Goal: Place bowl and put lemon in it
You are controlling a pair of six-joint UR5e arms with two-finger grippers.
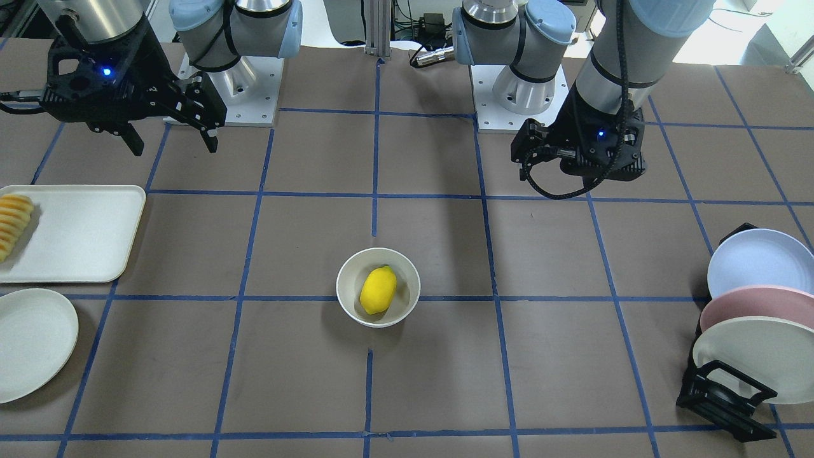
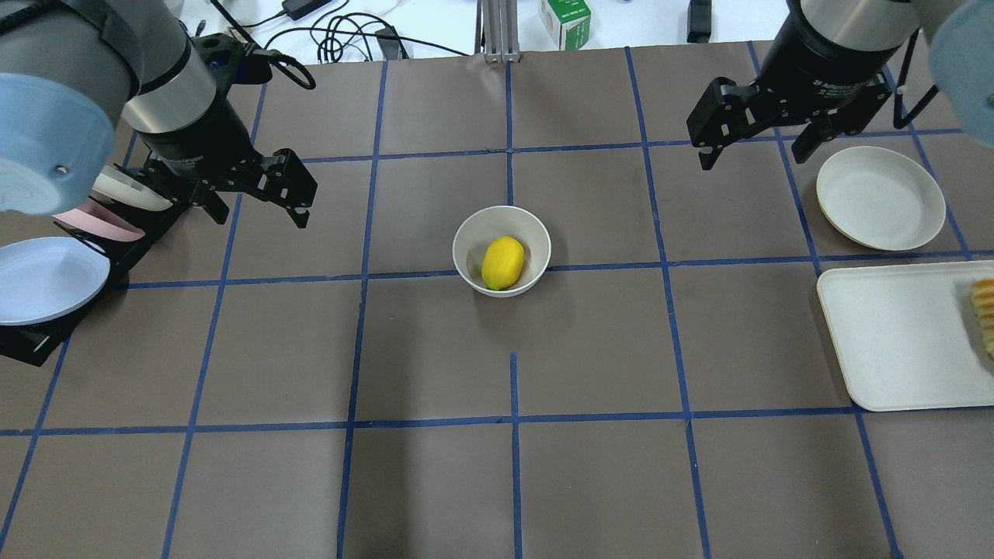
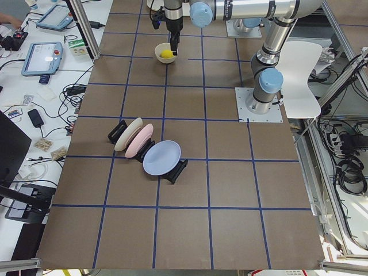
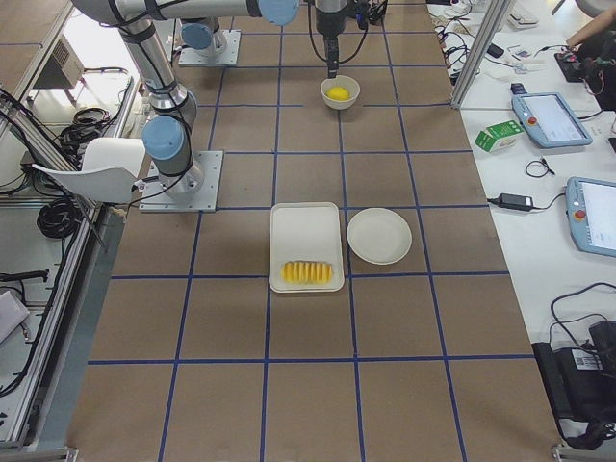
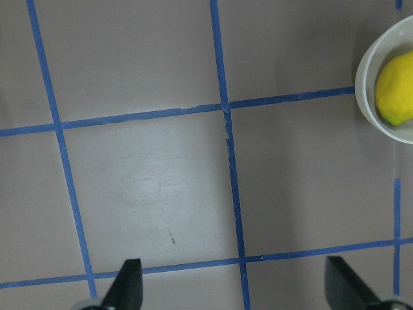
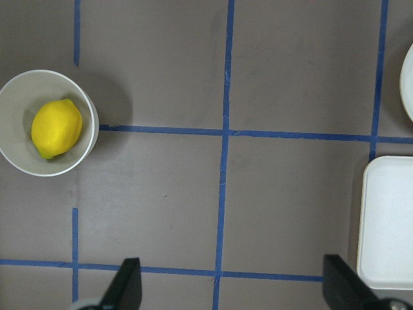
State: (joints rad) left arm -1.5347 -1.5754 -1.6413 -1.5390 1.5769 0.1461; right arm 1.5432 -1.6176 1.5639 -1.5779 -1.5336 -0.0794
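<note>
Already placed: lemon is lying inside bowl.
Left tool: hanging spread apart, empty.
Right tool: hanging spread apart, empty.
Advice: task is looking done; parking both arms wide of the bowl.

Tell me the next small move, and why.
Probably just park both arms: the lemon already lies inside the bowl, upright on the table, and the left gripper and right gripper hang open and empty, well clear on either side.
</note>
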